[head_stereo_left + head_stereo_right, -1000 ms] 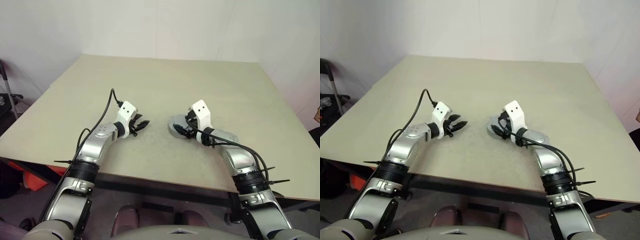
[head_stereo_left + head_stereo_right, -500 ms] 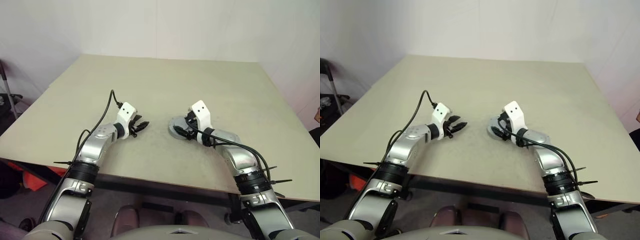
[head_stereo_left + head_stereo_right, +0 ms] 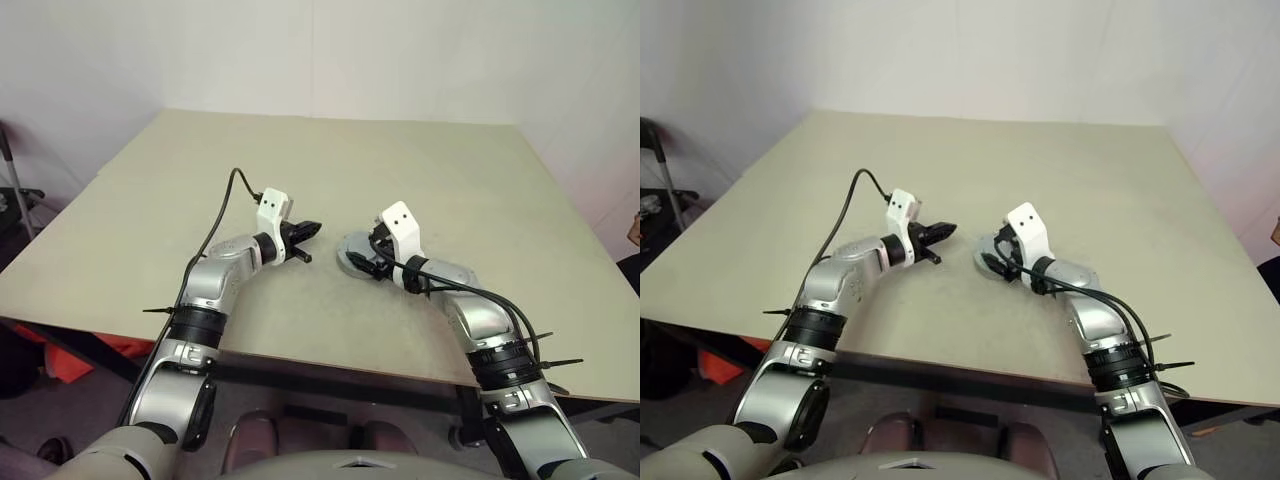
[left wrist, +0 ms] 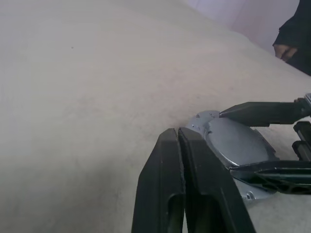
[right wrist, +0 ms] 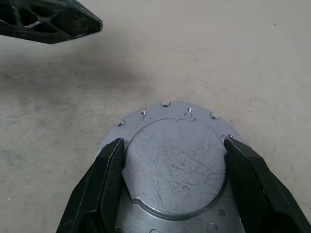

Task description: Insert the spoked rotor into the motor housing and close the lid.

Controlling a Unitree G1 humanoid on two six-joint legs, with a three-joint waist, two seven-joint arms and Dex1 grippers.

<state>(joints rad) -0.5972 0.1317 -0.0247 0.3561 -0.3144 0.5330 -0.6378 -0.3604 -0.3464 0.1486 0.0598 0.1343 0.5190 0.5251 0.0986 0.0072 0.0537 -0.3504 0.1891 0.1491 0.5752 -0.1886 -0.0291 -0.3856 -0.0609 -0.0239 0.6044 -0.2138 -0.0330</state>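
Note:
The lid (image 5: 175,165), a grey round metal disc with a notched rim, lies on the beige table (image 3: 300,150) in front of me. My right gripper (image 3: 362,262) straddles it, one black finger (image 5: 104,170) pressed against each side of its raised centre. My left gripper (image 3: 314,228) is shut with nothing in it, and its tips hover just left of the lid (image 4: 233,141). Its fingers also appear in the right wrist view (image 5: 53,22). The spoked rotor and the motor housing are hidden.
The table's near edge (image 3: 330,355) runs just below my forearms. A person's hand and dark sleeve (image 4: 291,34) are beyond the table's far right side. Bare tabletop stretches behind and left of the lid.
My left gripper has closed from half open to shut, rolled, and swung right and slightly up toward the lid. The right gripper and the lid have stayed put.

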